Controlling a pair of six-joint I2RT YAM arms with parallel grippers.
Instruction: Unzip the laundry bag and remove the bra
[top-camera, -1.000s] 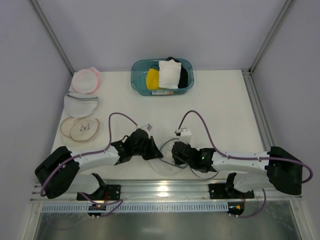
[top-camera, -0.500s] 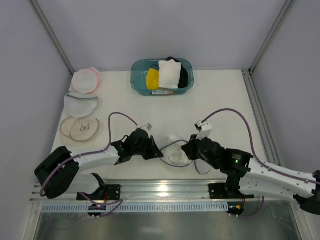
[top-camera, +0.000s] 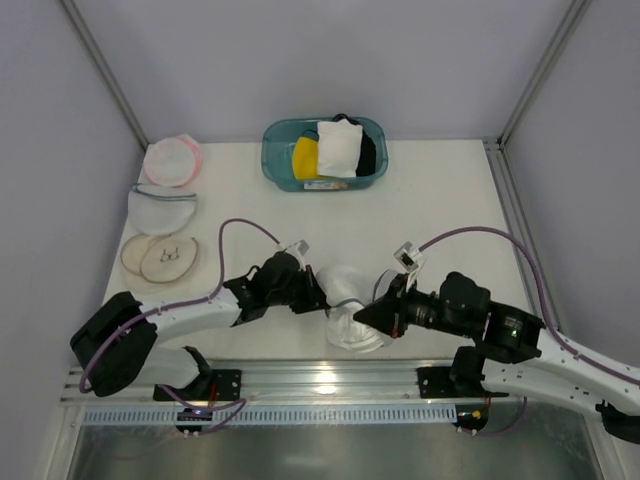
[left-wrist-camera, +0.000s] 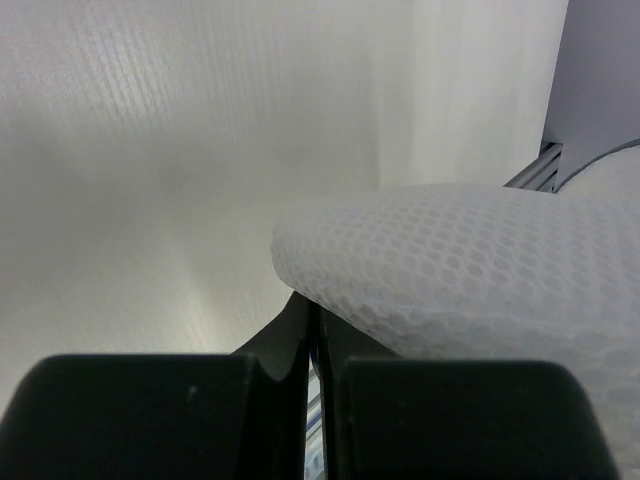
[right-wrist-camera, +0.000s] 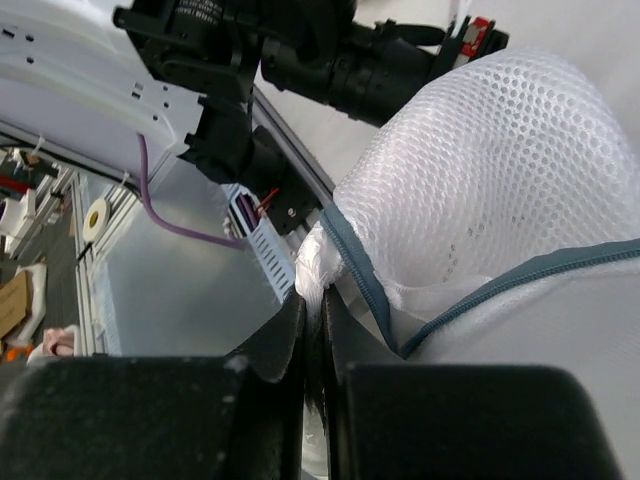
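At the far left of the white table (top-camera: 440, 200) three round mesh pouches lie in a column: a pink-rimmed pouch (top-camera: 172, 160) farthest back, a folded mesh pouch (top-camera: 160, 208) with a grey edge in the middle, and a beige-rimmed pouch (top-camera: 160, 258) nearest. To their right, the left gripper (top-camera: 318, 295) reaches toward the table's near middle. Its jaws are pressed together on the left edge of the laundry bag (top-camera: 345, 282), and in its wrist view the mesh dome swells out just beside the closed fingertips. At the back edge, above this spot, a teal basket (top-camera: 275, 165) holds a yellow garment (top-camera: 305, 157), a white pad (top-camera: 340, 148) and something black. The laundry bag sits near the front middle between the two grippers, its halves parted and its dark zipper rim (right-wrist-camera: 358, 280) curving across the mesh. A whiter, denser mass in the nearer half looks like the bra (top-camera: 352, 330), inside the mesh. On the right, the right gripper (top-camera: 366, 316) has its jaws clamped on the bag's edge right at the zipper rim; whether it pinches the zipper pull itself cannot be told.
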